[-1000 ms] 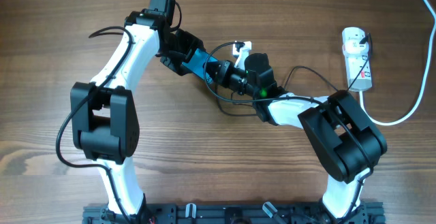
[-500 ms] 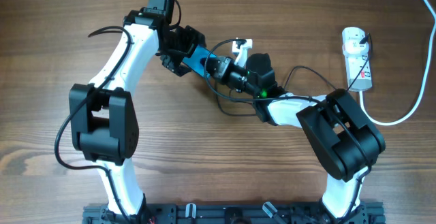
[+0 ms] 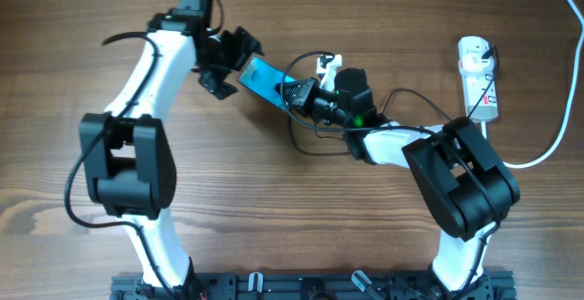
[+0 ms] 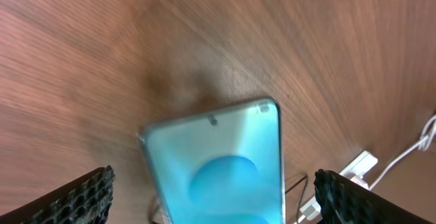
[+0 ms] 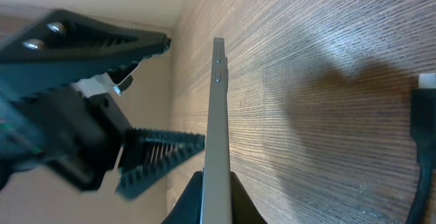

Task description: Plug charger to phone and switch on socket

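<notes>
Cyan-screened rectangular smartphone (image 3: 262, 79) is hanging over the wooden counter (image 3: 274, 200), right gripper (image 3: 294, 93) pinching its end, left gripper (image 3: 230, 63) spread wide beside it.

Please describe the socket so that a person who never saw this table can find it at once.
Go to the right edge of the wooden table, past the right arm. The socket lies there: a small white elongated strip. Only it bears a red marking and a thick white cord.

A robot lab bench — twin arms (image 3: 155, 63) on a black rail (image 3: 310, 286) at a wood-grain table (image 3: 55, 81).
</notes>
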Robot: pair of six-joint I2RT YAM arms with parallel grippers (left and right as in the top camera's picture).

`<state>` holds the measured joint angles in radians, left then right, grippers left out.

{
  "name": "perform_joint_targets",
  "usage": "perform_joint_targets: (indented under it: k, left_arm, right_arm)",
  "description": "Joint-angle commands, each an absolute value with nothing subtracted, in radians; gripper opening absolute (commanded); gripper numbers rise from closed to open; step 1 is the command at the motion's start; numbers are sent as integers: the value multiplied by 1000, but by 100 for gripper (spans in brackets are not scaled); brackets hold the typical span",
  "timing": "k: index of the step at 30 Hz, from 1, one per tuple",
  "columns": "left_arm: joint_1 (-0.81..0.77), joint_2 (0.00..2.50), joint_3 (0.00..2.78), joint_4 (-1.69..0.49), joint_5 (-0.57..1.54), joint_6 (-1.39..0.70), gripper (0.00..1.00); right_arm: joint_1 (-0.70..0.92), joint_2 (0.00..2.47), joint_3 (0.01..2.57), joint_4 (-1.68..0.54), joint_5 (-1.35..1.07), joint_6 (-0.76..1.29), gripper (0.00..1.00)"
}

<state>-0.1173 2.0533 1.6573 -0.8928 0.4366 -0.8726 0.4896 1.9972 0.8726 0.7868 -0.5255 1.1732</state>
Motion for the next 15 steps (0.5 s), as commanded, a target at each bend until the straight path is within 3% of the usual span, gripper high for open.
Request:
perform_joint_targets:
  k: [1,7,9,15]
  left_arm:
    - [-41,2030,1670,-884,578,-657,96]
    - [-9,2029,1670,-859,991,-442,93]
    - [-11,2029,1670,-830,1076,-440,92]
    - [-11,2029,1670,-728,1283,-441,76]
  right_arm:
    - [444,1988,888,801,-632,1148,4]
    - [371,1958,888,861,-681,1218,4]
    - [369,1946,888,872,-631,1298,4]
    - [345,1945,888,1134,-502,1676,4]
